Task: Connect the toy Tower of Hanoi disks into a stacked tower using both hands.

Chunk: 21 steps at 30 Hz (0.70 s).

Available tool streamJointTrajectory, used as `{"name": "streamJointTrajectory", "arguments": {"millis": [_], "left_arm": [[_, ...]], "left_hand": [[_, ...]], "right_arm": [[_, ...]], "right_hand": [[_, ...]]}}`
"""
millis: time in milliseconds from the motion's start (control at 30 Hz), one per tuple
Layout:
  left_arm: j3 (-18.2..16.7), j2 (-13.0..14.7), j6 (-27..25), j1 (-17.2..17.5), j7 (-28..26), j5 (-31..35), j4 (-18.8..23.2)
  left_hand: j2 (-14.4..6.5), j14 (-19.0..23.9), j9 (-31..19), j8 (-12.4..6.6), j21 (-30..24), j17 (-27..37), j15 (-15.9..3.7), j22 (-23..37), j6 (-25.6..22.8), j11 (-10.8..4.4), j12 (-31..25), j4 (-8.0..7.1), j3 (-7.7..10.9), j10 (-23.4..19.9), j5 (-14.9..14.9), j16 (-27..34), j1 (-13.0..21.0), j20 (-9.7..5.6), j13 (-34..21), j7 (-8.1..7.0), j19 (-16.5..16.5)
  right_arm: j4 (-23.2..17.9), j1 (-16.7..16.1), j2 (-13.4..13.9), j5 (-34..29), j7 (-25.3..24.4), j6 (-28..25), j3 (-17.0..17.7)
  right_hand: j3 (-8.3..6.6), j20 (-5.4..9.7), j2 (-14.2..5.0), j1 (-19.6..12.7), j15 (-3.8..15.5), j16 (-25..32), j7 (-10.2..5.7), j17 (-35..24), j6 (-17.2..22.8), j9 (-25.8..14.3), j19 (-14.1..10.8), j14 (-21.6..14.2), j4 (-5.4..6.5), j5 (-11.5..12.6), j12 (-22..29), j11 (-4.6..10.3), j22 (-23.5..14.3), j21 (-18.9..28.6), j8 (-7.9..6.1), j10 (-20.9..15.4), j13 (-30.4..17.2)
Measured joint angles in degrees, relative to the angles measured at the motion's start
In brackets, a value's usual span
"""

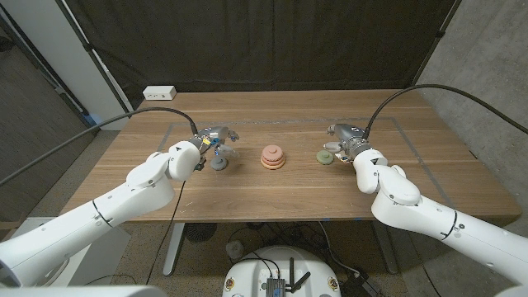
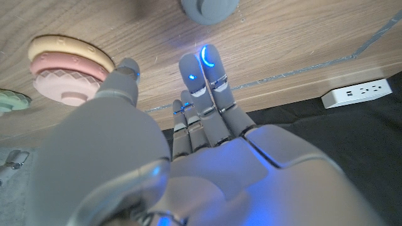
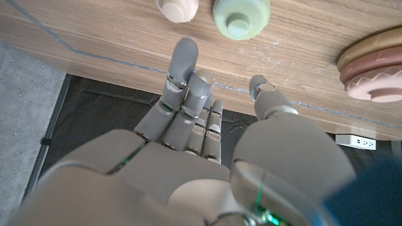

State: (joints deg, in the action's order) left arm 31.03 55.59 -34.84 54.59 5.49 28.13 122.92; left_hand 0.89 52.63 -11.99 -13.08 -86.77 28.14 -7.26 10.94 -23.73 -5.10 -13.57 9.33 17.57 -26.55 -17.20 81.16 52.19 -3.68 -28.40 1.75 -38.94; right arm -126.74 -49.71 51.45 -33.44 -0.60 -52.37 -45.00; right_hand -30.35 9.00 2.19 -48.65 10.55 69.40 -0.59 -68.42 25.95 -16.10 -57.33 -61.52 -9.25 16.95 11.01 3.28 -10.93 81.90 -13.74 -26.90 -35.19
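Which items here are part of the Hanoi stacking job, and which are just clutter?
Job:
- partial stack of pink and tan disks, table centre
- grey disk by left hand
- green disk and small beige disk by right hand

Lying about:
- white power strip, far left of the table
- black backdrop curtain

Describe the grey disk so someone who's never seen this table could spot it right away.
Start at the pink stacked tower in the middle of the wooden table, then look toward the robot's left hand. The grey disk sits just below those fingers. It is the only grey piece; the others are pink, cream or green.
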Motion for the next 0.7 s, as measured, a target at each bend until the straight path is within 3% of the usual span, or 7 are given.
{"name": "streamJointTrajectory", "arguments": {"millis": [433,700], "left_arm": [[-0.99,0.60,-0.75,2.57,-6.58,-2.73,0.05],[-1.27,0.58,-0.17,3.58,-10.22,-4.03,-0.89]], "left_hand": [[0.00,0.51,0.00,0.00,-0.33,0.01,-0.11,0.00,-1.01,-0.45,0.00,0.00,0.32,-1.02,0.00,0.00,0.00,0.00,-0.01,0.01,0.00],[-0.77,0.73,-0.15,-0.41,-0.33,0.01,-0.34,0.00,-3.59,-1.36,-0.64,-0.24,0.55,-3.75,0.00,0.06,-0.77,-0.23,0.27,-1.13,-0.23]], "right_arm": [[0.60,-0.65,-0.02,-0.38,-0.92,1.31,0.41],[0.78,-0.81,-0.28,-1.40,-0.56,1.17,0.02]], "right_hand": [[0.00,-0.21,0.00,0.00,0.11,-0.02,0.00,0.11,0.01,0.15,0.20,0.10,0.00,0.00,0.00,0.41,-0.01,0.00,0.44,0.41,0.16],[0.18,-0.41,0.00,0.00,-0.10,-0.50,-0.21,0.64,-0.19,0.15,0.82,0.71,-0.18,0.00,0.01,0.54,-0.01,0.00,0.44,0.53,0.43]]}}
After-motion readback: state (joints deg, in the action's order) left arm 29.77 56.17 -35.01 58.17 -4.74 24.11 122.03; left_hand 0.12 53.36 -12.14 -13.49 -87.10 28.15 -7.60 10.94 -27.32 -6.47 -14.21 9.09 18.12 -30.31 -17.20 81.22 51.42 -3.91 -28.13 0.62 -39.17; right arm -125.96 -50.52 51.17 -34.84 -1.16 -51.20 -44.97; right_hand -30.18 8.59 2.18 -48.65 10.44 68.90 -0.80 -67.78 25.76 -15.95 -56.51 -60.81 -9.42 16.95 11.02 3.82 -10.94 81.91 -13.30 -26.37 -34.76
